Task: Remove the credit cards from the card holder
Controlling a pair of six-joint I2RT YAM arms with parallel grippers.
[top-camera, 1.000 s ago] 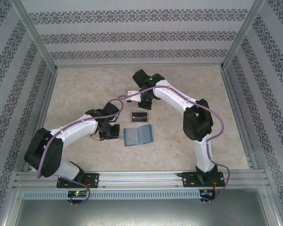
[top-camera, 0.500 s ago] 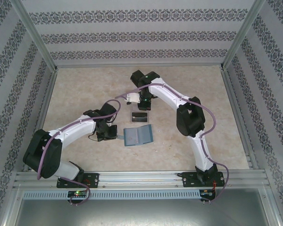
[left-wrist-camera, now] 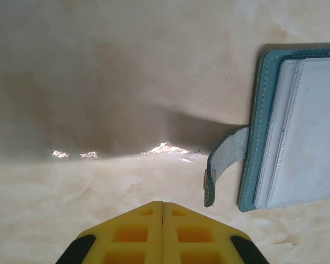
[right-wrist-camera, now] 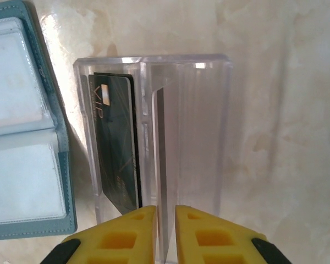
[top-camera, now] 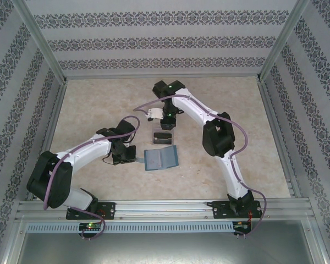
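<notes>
Dark card (right-wrist-camera: 118, 159) and pale card (right-wrist-camera: 160, 143) stand in separate tray (right-wrist-camera: 209, 110) slots; right hand (right-wrist-camera: 165, 217) slightly parted astride the pale one, left hand (left-wrist-camera: 163, 206) closed, empty.

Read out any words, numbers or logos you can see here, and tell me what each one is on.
"VIP": gold letters, sideways, on the dark card standing in the clear plastic tray.
Fainter marks lower on that card: too blurred to read.
On the card holder: a small mark on the teal edge, partly cut off, too small to read.
</notes>
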